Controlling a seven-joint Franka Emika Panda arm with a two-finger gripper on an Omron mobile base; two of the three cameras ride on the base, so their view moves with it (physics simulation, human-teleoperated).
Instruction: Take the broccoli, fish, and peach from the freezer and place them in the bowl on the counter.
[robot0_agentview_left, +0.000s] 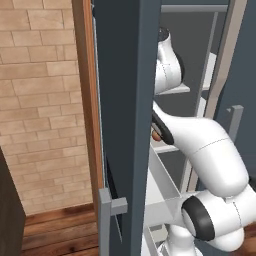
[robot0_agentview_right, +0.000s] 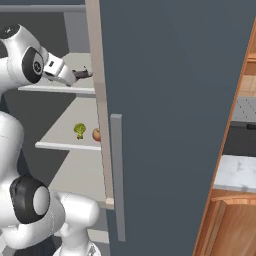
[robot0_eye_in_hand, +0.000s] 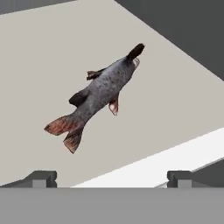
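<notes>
Inside the freezer (robot0_agentview_left: 125, 100), left base view: the white arm reaches past the dark slate-blue door edge toward the pale grey shelves (robot0_agentview_left: 172, 90). A sliver of red-orange, likely the peach (robot0_agentview_left: 156, 135), peeks from behind the forearm on a mid shelf. Fish and fingertips are hidden from this side.

Right base view: the gripper (robot0_agentview_right: 86, 73) sits at the upper shelf, in plain view left of the door (robot0_agentview_right: 175, 100) edge; jaw spacing can't be read from this angle. One shelf lower, the broccoli (robot0_agentview_right: 79, 130) stands w/ the peach (robot0_agentview_right: 96, 134) just beside it, the latter half masked by the door edge. Marble counter (robot0_agentview_right: 237, 172) shows at far right; bowl not visible.

Hand view: the fish (robot0_eye_in_hand: 94, 97) lies flat on the upper shelf, on a diagonal, tail to lower left, head to upper right. Fingertips (robot0_eye_in_hand: 40, 178) stand spread wide, nothing between them, the fish apart from both.

Judgement: step in hand is approach to the fish. To do it well, roll the wrist so the jaws close across the slim body, not along it, aim mid-body between the fins, come down until the tips nearly meet the shelf, then close. Lift straight before backing out, minding the shelf above and the door edge.

The fish's lie comes from the hand cam; the other two items' spot from the base cams.
</notes>
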